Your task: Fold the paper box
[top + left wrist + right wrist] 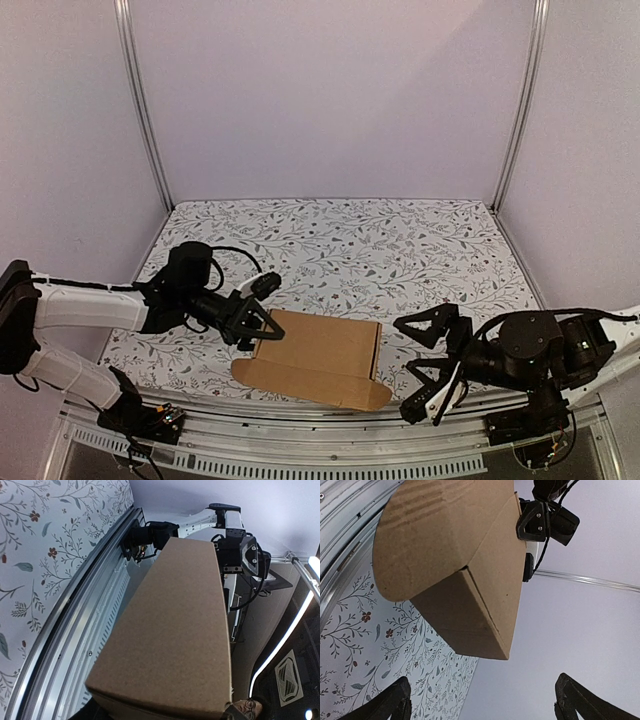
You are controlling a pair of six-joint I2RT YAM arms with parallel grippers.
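Observation:
The paper box (pixel 322 352) is a plain brown cardboard box, folded into shape, held up above the table's front middle. A rounded flap (pixel 300 382) sticks out flat along its near side. My left gripper (pixel 264 310) is at the box's left end, its fingers gripping it. The box (pixel 170 630) fills the left wrist view and hides those fingers. My right gripper (pixel 416 365) is wide open and empty, just right of the box's right end. In the right wrist view the box (pixel 470 575) lies ahead of the spread fingertips (pixel 395 700).
The table has a floral cloth (pixel 400 250). An aluminium rail (pixel 330 455) runs along the near edge, under the box's flap. Pale walls and metal frame posts (pixel 145 110) enclose the back and sides.

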